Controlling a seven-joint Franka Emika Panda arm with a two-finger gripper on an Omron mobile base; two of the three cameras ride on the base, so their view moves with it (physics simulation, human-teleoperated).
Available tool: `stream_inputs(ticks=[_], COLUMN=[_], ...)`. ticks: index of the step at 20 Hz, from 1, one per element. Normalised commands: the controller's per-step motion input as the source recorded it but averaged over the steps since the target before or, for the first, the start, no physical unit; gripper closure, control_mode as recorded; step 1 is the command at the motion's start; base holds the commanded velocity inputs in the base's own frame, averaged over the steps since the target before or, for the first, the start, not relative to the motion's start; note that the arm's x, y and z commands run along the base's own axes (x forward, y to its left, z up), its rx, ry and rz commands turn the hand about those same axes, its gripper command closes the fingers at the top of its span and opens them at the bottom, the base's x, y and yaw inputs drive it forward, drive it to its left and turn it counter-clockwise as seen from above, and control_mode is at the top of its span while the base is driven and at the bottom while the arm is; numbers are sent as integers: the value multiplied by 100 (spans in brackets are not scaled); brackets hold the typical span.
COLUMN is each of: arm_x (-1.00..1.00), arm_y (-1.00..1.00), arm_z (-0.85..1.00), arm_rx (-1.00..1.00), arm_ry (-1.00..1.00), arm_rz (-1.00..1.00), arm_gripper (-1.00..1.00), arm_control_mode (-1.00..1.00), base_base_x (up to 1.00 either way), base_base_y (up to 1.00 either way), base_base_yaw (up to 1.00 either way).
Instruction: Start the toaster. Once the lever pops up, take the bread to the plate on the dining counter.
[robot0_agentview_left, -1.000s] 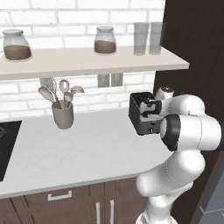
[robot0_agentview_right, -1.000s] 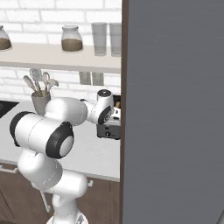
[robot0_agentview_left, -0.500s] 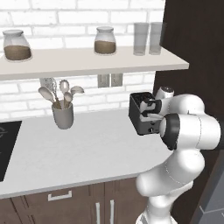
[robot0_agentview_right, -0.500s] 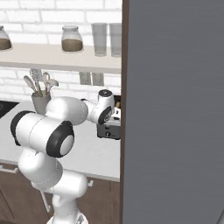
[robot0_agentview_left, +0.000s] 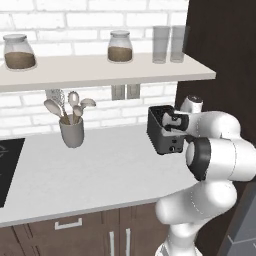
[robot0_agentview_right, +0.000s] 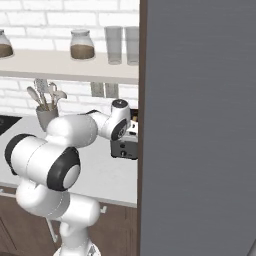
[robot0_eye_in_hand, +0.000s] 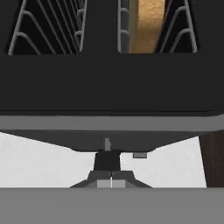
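The black toaster (robot0_agentview_left: 160, 137) stands on the pale worktop against the tall dark cabinet; it is also in the right base view (robot0_agentview_right: 124, 149). My gripper (robot0_agentview_left: 168, 122) hangs at the toaster's near top edge, over its narrow face. In the hand view the slotted top of the toaster (robot0_eye_in_hand: 109, 87) is close up, with the golden-tan bread (robot0_eye_in_hand: 148, 26) standing in the right slot. My gripper (robot0_eye_in_hand: 111, 183) is shut, its fingertips together just behind a small dark lever (robot0_eye_in_hand: 107, 159) on the toaster's face. I cannot tell whether they touch it.
A grey utensil cup (robot0_agentview_left: 72, 132) stands at the back left of the worktop (robot0_agentview_left: 100, 175). Above it, a shelf (robot0_agentview_left: 100, 72) carries jars and glasses. A dark cooktop (robot0_agentview_left: 5, 165) lies at the far left. The tall cabinet panel (robot0_agentview_right: 200, 125) walls off the right.
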Motion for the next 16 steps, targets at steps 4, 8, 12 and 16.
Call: stream_inputs(ticks=[4, 8, 12, 16], arm_x=[-38, -24, -36, -11], arm_y=[0, -8, -30, -5], arm_z=[83, 80, 74, 57], arm_rx=[3, 4, 0, 0], arm_ry=[-6, 0, -8, -19], arm_rz=[-2, 0, -1, -6], arm_gripper=[100, 100, 100, 100], arm_control_mode=[-100, -100, -100, -100], base_base_x=[0, 0, 0, 0], base_base_y=[0, 0, 0, 0], base_base_yaw=[0, 0, 0, 0])
